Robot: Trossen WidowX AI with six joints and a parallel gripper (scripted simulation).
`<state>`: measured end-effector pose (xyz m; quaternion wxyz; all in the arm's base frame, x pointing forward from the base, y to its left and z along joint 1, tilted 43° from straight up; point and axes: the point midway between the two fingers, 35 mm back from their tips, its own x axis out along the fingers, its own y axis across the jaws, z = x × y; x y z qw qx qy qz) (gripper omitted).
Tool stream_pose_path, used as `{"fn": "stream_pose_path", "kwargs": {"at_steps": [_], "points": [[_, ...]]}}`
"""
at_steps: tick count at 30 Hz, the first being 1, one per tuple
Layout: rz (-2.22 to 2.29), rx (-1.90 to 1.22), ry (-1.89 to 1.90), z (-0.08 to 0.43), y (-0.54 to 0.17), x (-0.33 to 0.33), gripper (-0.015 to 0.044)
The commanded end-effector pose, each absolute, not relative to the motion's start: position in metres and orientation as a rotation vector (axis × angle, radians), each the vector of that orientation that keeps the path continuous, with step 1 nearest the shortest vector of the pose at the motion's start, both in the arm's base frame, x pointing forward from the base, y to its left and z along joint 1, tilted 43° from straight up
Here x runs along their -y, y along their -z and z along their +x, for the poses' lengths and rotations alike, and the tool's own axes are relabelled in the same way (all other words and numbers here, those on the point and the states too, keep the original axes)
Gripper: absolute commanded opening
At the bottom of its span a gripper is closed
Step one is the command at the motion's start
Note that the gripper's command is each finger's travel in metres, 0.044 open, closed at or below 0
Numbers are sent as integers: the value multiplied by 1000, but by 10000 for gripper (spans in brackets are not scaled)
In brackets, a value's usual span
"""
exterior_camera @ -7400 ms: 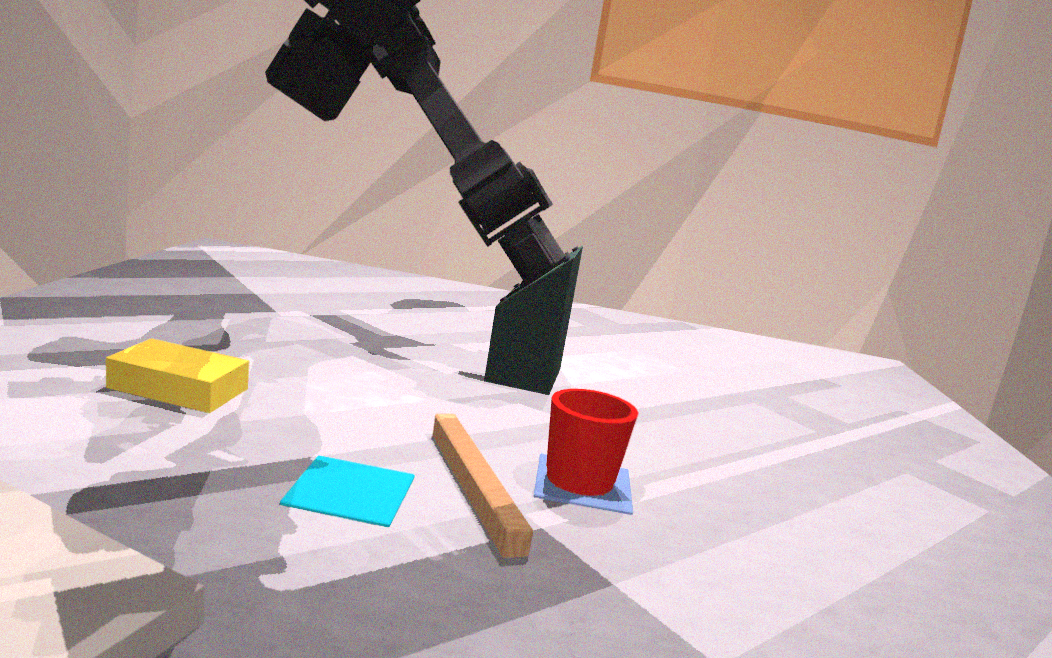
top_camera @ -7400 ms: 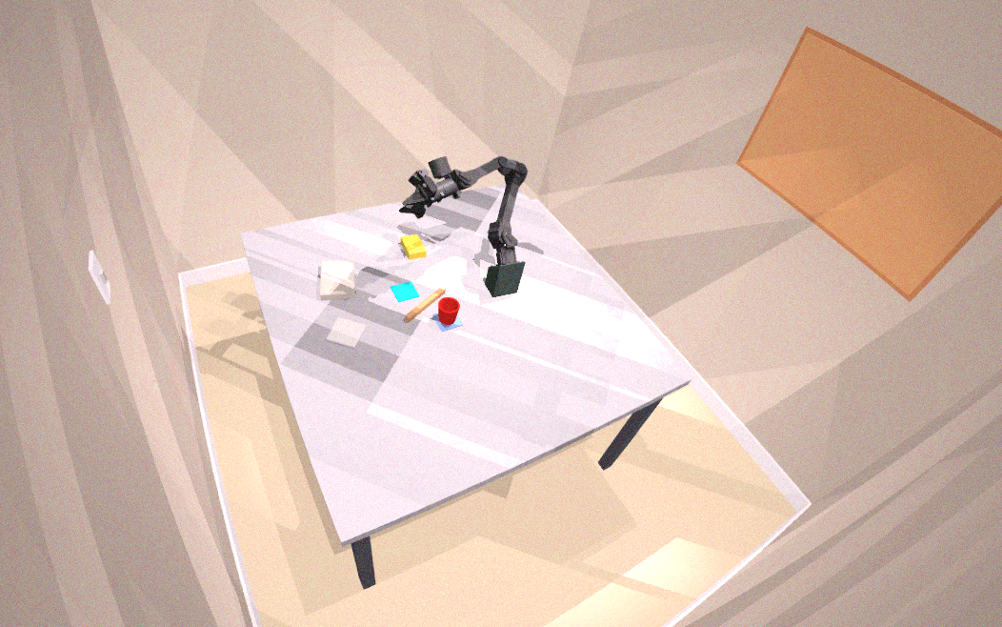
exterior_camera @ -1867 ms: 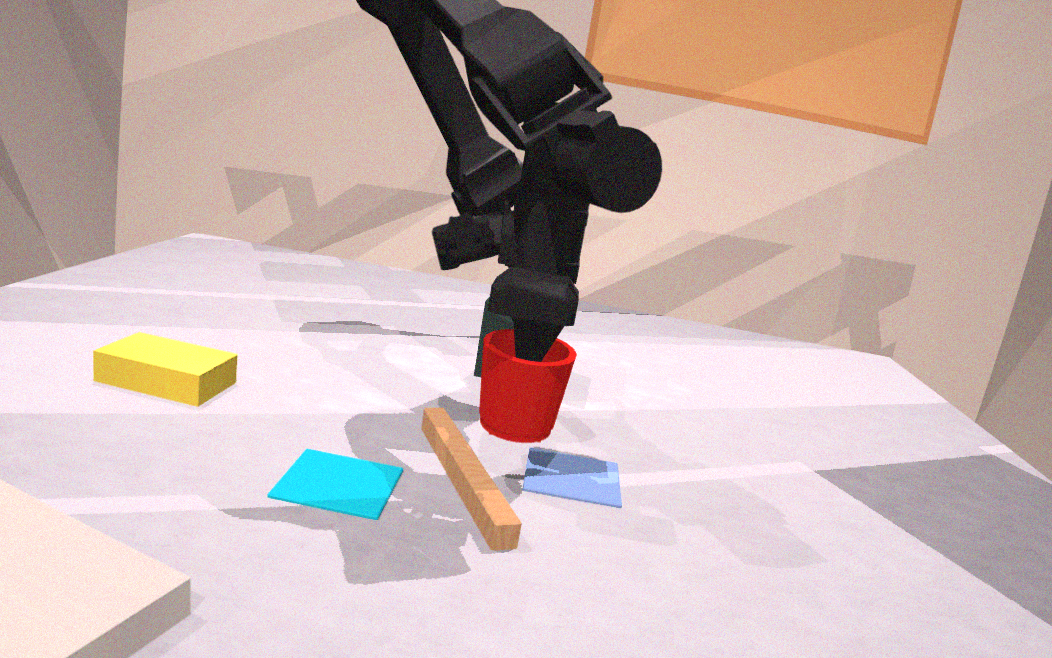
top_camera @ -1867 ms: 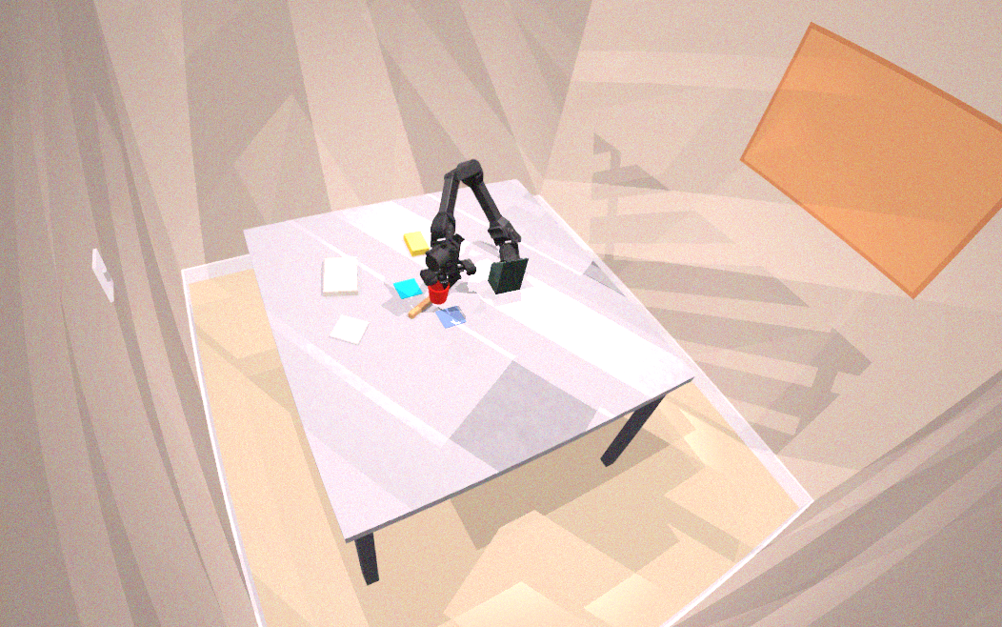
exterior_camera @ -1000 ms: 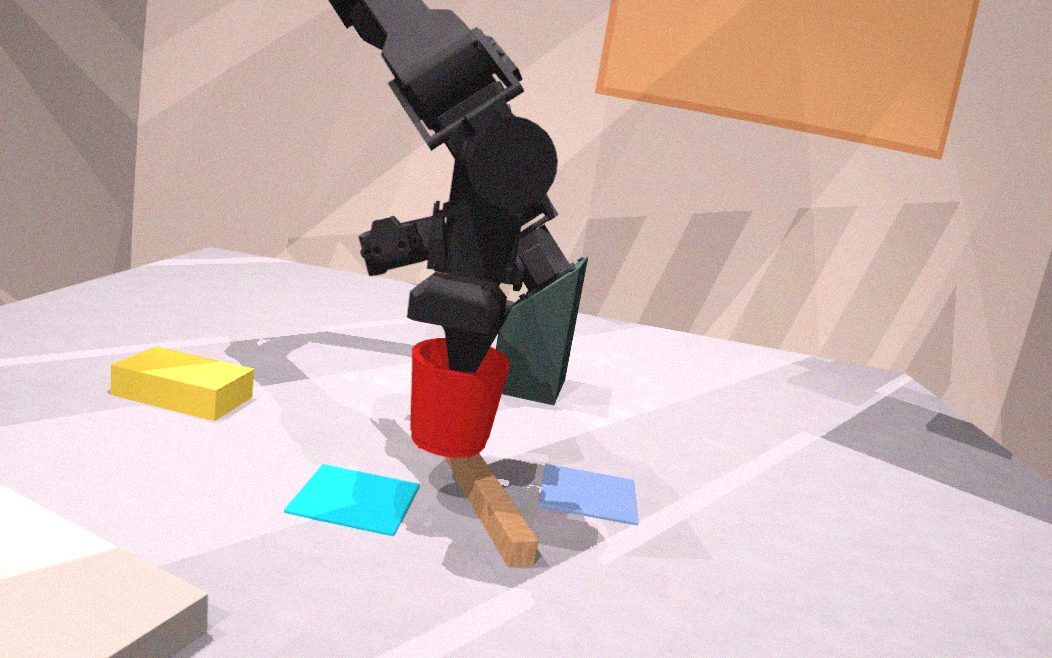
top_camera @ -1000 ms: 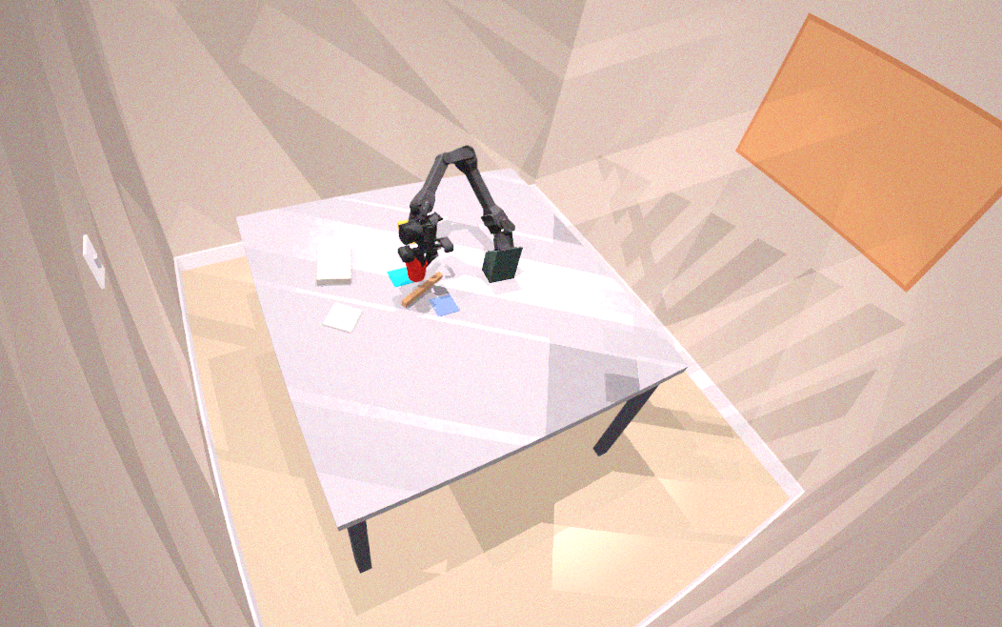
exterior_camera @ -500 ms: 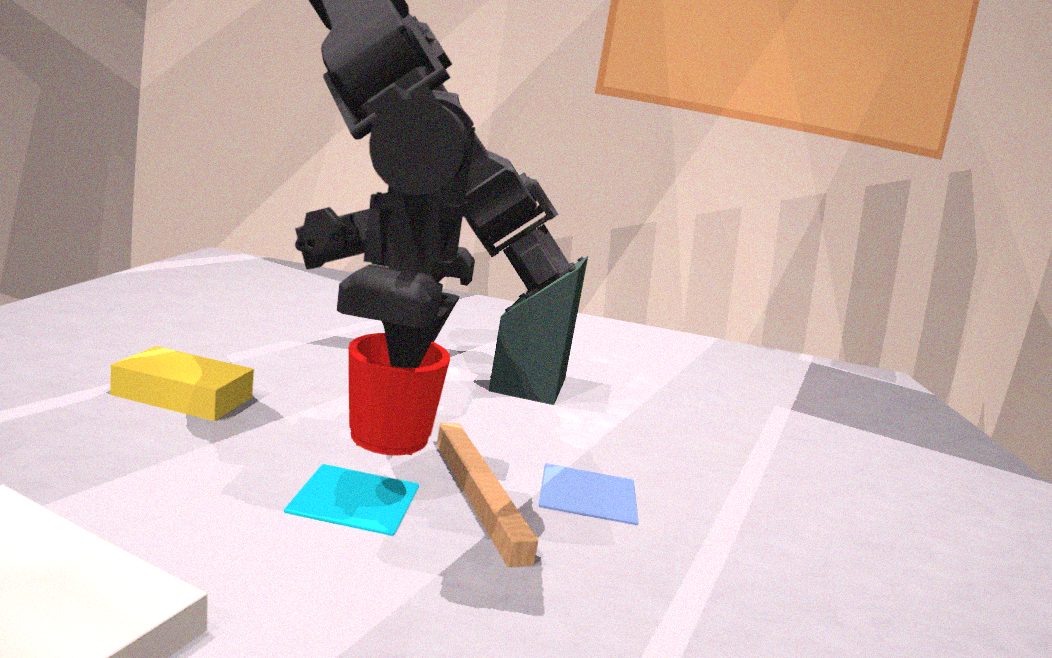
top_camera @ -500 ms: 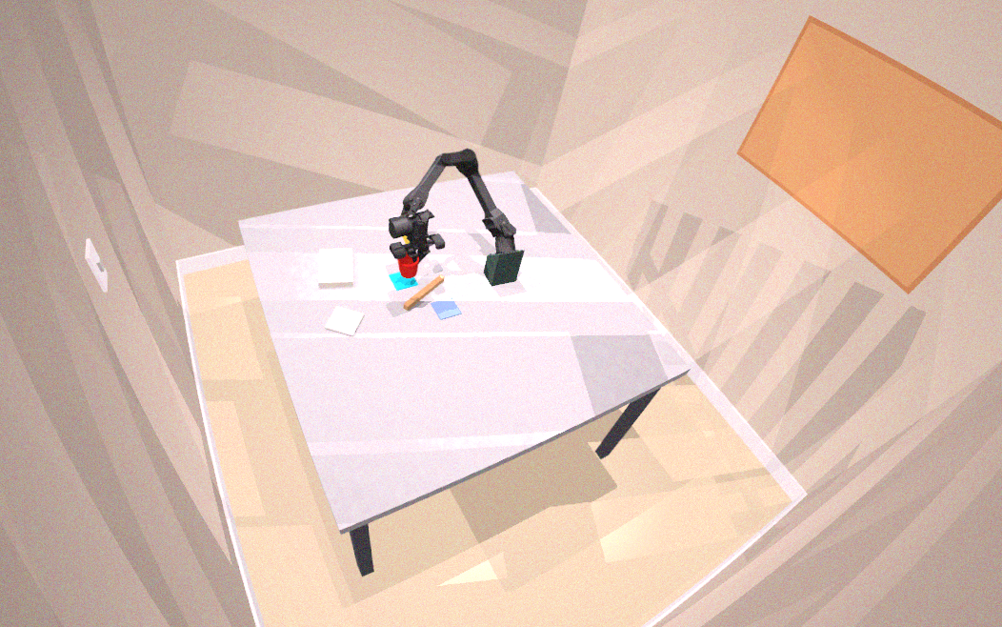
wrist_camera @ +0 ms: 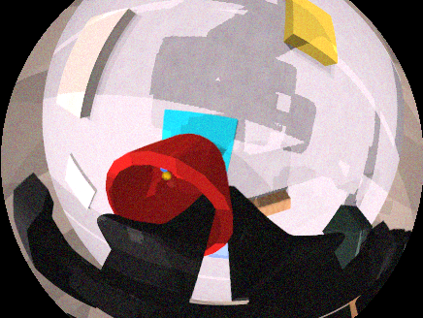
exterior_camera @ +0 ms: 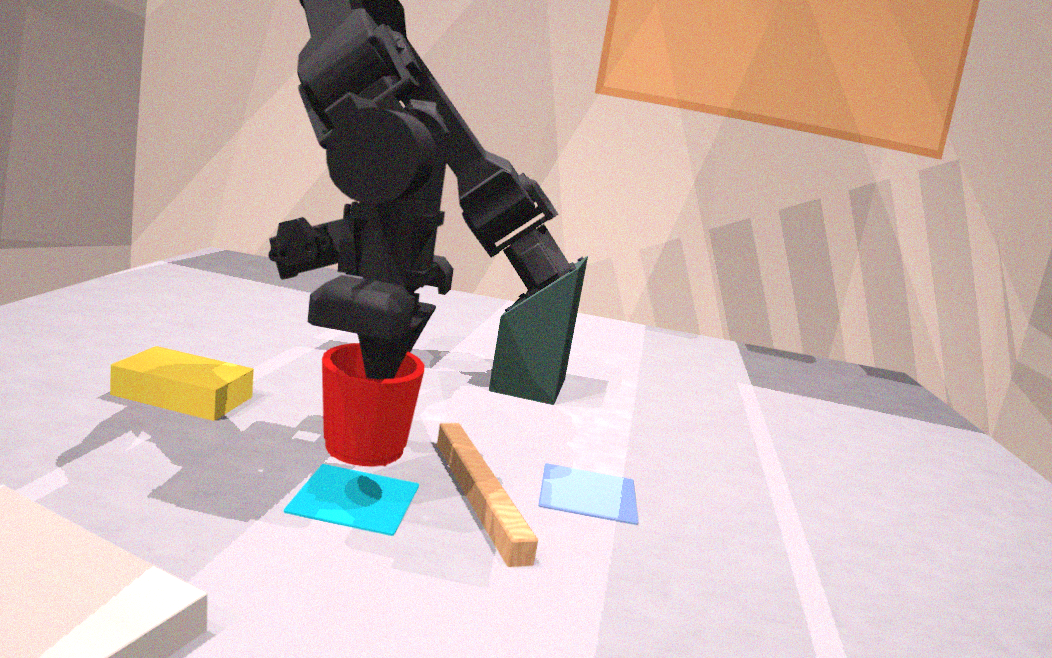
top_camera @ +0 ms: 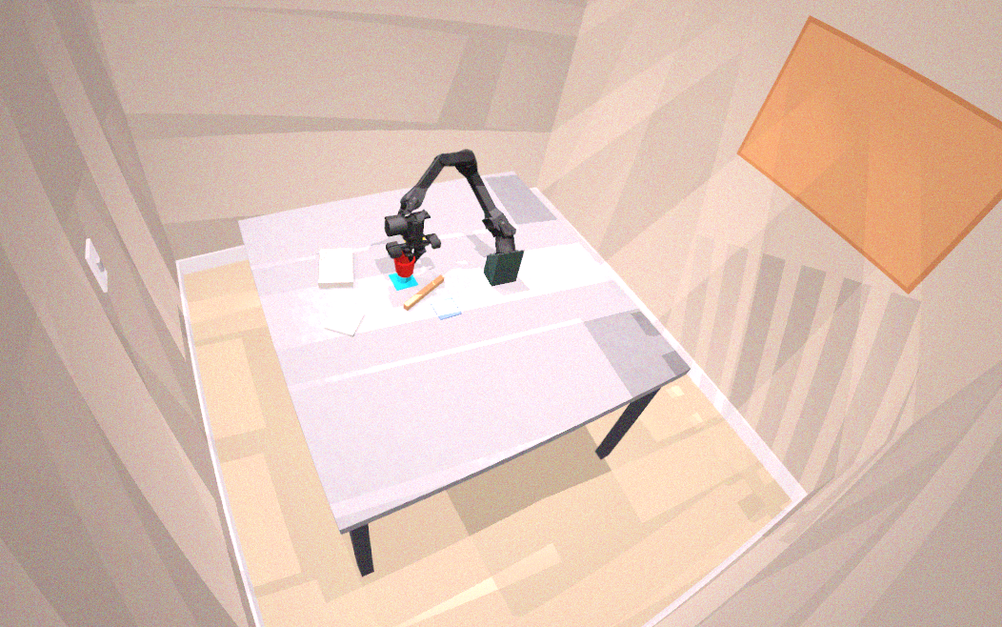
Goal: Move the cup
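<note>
My gripper [top_camera: 415, 256] [exterior_camera: 384, 372] [wrist_camera: 222, 190] is shut on the wall of the red cup [top_camera: 404, 267] [exterior_camera: 366, 419] [wrist_camera: 204, 155], with one finger inside it. The cup is nearly upright, held in the air above the cyan pad [top_camera: 409, 284] [exterior_camera: 333, 504] [wrist_camera: 199, 123]. In the exterior view a gap shows between the cup's base and the pad. An orange-yellow marble [wrist_camera: 166, 175] and part of a blue marble [wrist_camera: 163, 170] show inside the cup in the wrist view. The blue pad [top_camera: 450, 316] [exterior_camera: 589, 500] [wrist_camera: 219, 253] lies on the other side of the wooden bar.
The wooden bar [top_camera: 423, 293] [exterior_camera: 487, 496] [wrist_camera: 276, 205] lies between the pads. A yellow block [exterior_camera: 174, 381] [wrist_camera: 312, 31] lies behind and left in the exterior view. A pale slab [top_camera: 335, 267] [exterior_camera: 116, 597] [wrist_camera: 97, 58] and a white flat piece [top_camera: 346, 323] [wrist_camera: 80, 183] lie on the table.
</note>
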<state>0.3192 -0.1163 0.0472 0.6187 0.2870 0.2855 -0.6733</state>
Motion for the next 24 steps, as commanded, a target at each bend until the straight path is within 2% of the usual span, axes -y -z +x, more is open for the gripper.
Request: {"fn": "stream_pose_path", "kwargs": {"at_steps": [1,24], "points": [[652,-659,1552,318,-43,122,0],[658,-656,1552,316,-23,140,0]]}}
